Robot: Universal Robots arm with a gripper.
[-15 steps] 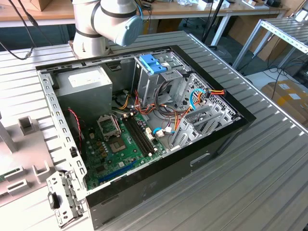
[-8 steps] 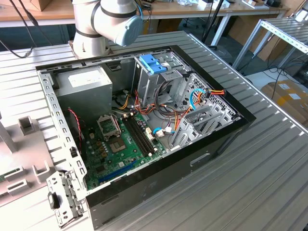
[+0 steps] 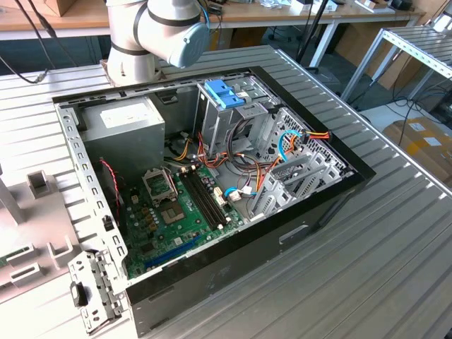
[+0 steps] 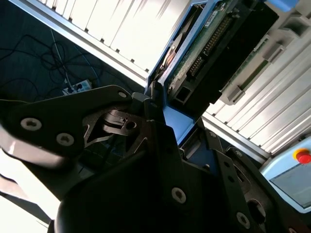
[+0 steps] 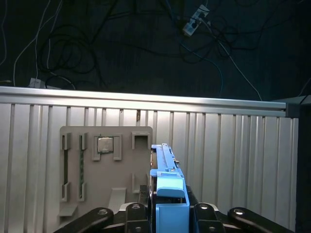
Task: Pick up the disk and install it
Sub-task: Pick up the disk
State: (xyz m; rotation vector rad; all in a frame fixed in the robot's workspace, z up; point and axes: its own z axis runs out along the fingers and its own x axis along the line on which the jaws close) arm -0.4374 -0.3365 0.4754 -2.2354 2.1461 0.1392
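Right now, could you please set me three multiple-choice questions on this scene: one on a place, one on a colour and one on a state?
1. Where is the disk?
A) clamped in the gripper
B) in a drawer
C) on a chair

2. What colour is the carrier frame around the disk?
A) red
B) light blue
C) yellow

3. How is the computer case?
A) shut by a side panel
B) wrapped in foil
C) open, with its inside showing

Answers:
1 A: in both wrist views the gripper is closed on the disk's frame.
2 B: the frame shows light blue in both wrist views.
3 C: the exterior view looks straight onto the green motherboard inside.
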